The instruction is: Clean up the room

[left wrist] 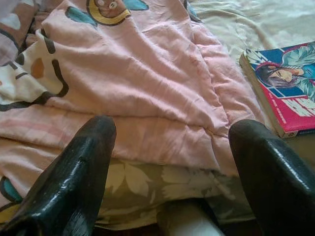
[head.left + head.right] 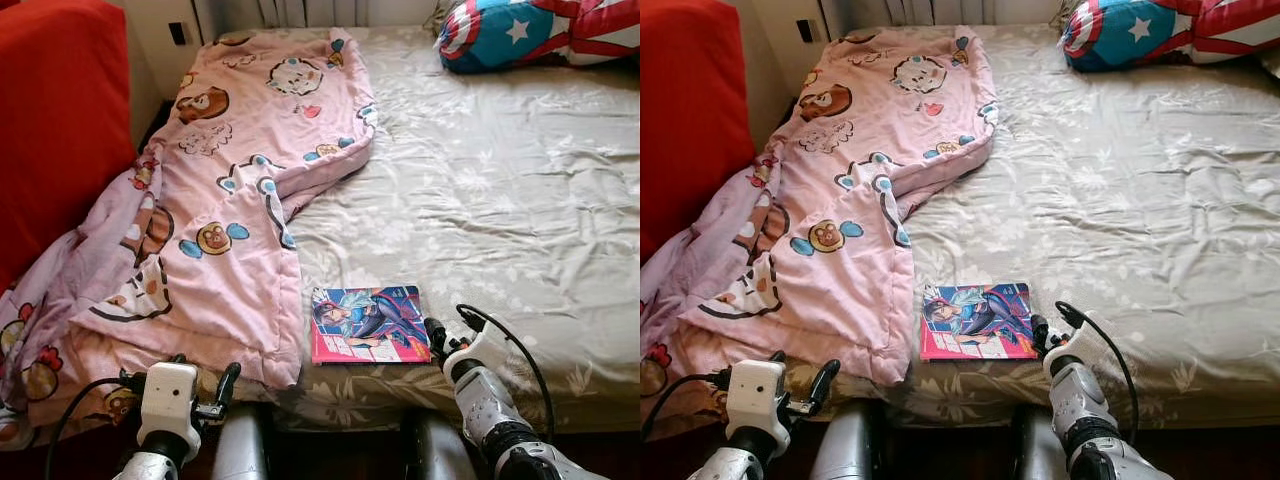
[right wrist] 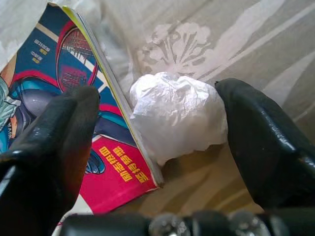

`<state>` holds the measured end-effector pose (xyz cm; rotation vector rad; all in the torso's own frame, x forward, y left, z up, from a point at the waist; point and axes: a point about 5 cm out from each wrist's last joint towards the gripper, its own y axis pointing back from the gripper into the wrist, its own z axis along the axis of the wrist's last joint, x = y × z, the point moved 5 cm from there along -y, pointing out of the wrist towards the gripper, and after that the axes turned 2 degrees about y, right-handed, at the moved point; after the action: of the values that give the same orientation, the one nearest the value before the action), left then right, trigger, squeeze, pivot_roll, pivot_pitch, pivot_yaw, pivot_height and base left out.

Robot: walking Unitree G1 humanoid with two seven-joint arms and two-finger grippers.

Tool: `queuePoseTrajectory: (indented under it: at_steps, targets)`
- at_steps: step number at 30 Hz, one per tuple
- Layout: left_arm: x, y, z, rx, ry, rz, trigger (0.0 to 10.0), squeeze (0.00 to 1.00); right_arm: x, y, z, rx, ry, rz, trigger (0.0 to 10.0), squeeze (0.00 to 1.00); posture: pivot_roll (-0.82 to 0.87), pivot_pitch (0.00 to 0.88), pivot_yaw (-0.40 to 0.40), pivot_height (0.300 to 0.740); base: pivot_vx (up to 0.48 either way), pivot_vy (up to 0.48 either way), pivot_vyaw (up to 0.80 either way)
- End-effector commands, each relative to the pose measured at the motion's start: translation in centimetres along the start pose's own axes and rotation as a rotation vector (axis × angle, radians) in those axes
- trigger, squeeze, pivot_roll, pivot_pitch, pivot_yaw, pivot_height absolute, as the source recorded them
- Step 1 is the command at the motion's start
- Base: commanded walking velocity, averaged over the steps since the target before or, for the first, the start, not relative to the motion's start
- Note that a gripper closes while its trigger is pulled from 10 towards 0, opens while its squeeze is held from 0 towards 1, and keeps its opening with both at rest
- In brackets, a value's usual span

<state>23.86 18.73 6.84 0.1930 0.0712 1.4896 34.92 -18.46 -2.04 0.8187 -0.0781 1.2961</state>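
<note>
I have the right claw [image 3: 157, 147] spread around a crumpled tissue [image 3: 177, 115] on the bed [image 2: 480, 200], touching the comic book [image 3: 64, 123] just beside it. Next: pinch the tissue alone. Left claw [image 1: 172, 162] hangs spread, idle.

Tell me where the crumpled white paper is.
The crumpled white paper lies on the bedsheet near the bed's front edge, right beside the comic book, between the open fingers of the right gripper.

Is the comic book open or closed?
Closed. The book lies flat on the bed, front cover up, its pages stacked shut along the edge seen from the left wrist.
</note>
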Motion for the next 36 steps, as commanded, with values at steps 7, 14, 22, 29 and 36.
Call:
queuePoseTrajectory:
  at_steps: [7, 14, 22, 29, 36]
  targets:
    - [0.0, 0.2, 0.0, 0.015, -0.029, -0.002, 10.0, 0.0, -0.6, 0.2, -1.6, 0.075, 0.034, -0.022, 10.0, 0.0, 0.19, 0.186, 0.018, 0.587, 0.0, 0.0, 0.0]
    - [0.1, 0.1, 0.0, 0.016, -0.03, -0.001, 10.0, 0.0, -0.1, 0.2, -1.8, 0.079, 0.03, 0.008, 0.0, 0.0, 0.18, 0.183, 0.019, 0.587, 0.0, 0.0, 0.0]
    - [-0.1, -0.2, -0.1, 0.016, -0.035, -0.003, 10.0, 0.0, -0.2, 0.4, -2.3, 0.098, 0.059, 0.015, 0.0, 0.0, 0.19, 0.174, 0.015, 0.587, 0.0, 0.0, 0.0]
    - [-0.3, -0.7, -0.1, 0.01, -0.039, -0.002, 10.0, 0.0, -0.8, 0.5, -2.4, 0.102, 0.077, 0.009, 0.0, 0.0, 0.18, 0.154, 0.006, 0.587, 0.0, 0.0, 0.0]
    - [-0.4, -1.3, -0.3, 0.006, -0.038, 0.004, 10.0, 0.0, -1.2, 0.6, -2.2, 0.096, 0.09, -0.001, 0.0, 0.0, 0.16, 0.121, -0.005, 0.587, 0.0, 0.0, 0.0]
